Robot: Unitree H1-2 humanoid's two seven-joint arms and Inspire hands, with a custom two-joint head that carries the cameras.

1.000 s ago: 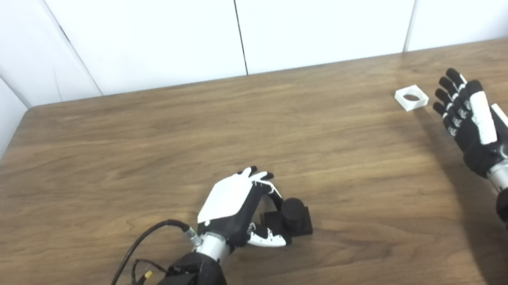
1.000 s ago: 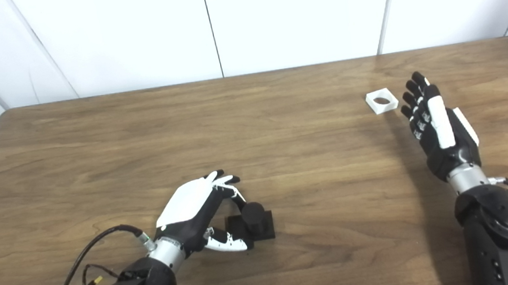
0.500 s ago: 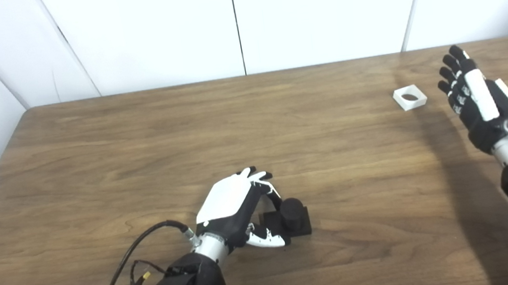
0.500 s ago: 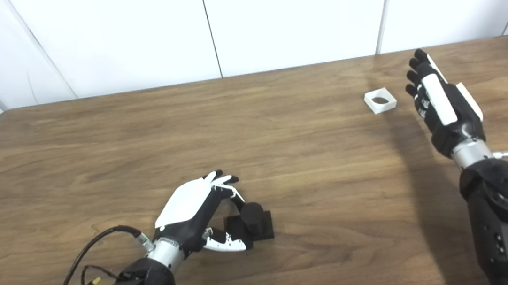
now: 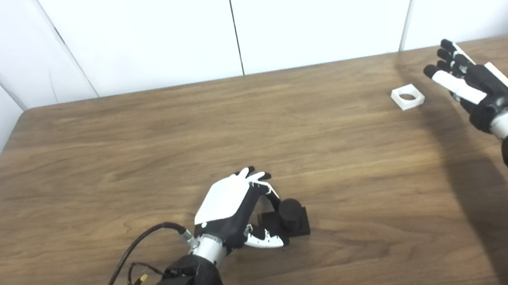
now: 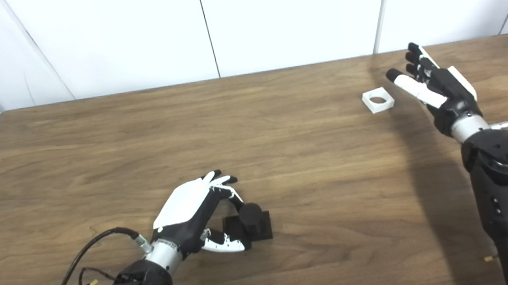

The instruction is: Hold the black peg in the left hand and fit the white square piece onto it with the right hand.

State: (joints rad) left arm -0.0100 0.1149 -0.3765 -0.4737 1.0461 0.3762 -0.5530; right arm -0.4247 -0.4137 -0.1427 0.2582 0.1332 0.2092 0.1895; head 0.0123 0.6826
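Black cylindrical peg on its square black base (image 5: 290, 214) stood on the brown wood-grain table (image 5: 150, 144) near the front edge, a little left of centre. The left hand (image 5: 232, 206) curved around its near-left side, fingers apart and arched over the base, thumb low beside it; whether any finger touched the peg could not be told, and the peg rested on the wood, not lifted. White square piece with a round hole (image 5: 407, 97) lay flat far off at the right rear, well apart from the peg. The right hand (image 6: 437, 88) hovered just beside it on the right, empty, fingers extended and spread, thumb pointing toward the piece.

Step in hand, as judged: the right hand's reach for the white piece, with the left hand keeping still at the peg's base. The next move would call for the right hand to lower and pinch the thin piece by opposite edges, and the left to stay at the peg's base.

Room: the white piece sat near the table's rear edge and the white wall panels (image 5: 316, 13), which limited approach from behind; the broad middle of the table lay open for bringing the parts together.
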